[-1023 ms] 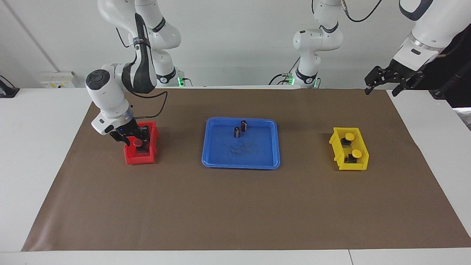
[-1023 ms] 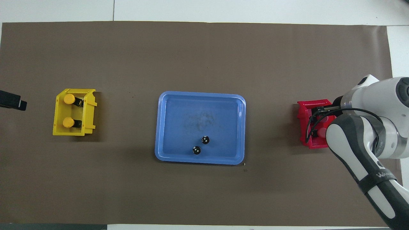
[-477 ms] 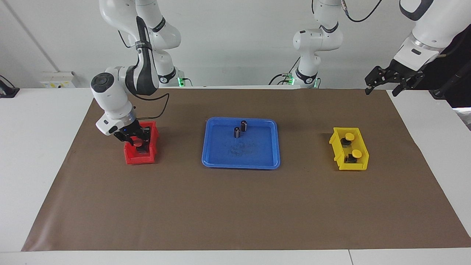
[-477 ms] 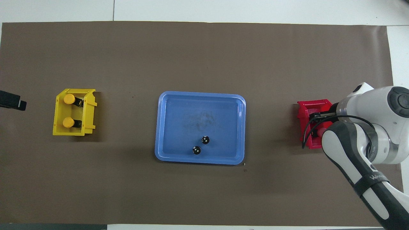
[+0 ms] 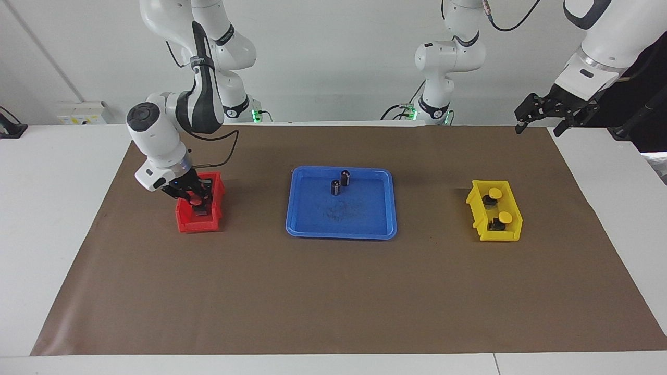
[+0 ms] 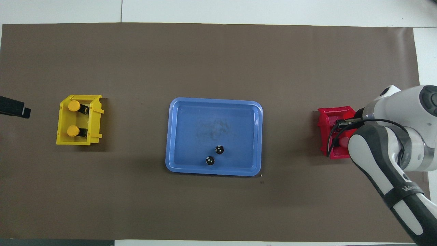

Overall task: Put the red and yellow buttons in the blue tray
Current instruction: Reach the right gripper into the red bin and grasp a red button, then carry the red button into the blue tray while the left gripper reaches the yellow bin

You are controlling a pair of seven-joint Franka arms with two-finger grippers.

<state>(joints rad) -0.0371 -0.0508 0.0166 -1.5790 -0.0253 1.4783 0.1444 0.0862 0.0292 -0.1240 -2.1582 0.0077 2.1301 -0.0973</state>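
The blue tray (image 5: pixel 365 224) (image 6: pixel 191 119) lies mid-table. Two yellow buttons (image 5: pixel 494 194) (image 5: pixel 504 216) sit in the yellow bin (image 5: pixel 513 234) toward the left arm's end; they also show in the overhead view (image 6: pixel 72 106) (image 6: pixel 72 131). My right gripper (image 5: pixel 194 200) is down in the red bin (image 5: pixel 195 225) (image 6: pixel 326 116), its fingers closed around a red button (image 5: pixel 194 197) (image 6: pixel 343 141). The other red button shows beside the hand in the overhead view. My left gripper (image 5: pixel 539 117) (image 6: pixel 13 111) waits open in the air over one end of the mat.
Two small dark metallic cylinders (image 5: pixel 345 177) (image 5: pixel 336 187) stand in the tray near its rim on the robots' side. A brown mat (image 5: pixel 333 291) covers the table.
My right gripper has sunk a little deeper into the red bin and its fingers have closed in on the red button. The left arm has barely moved.
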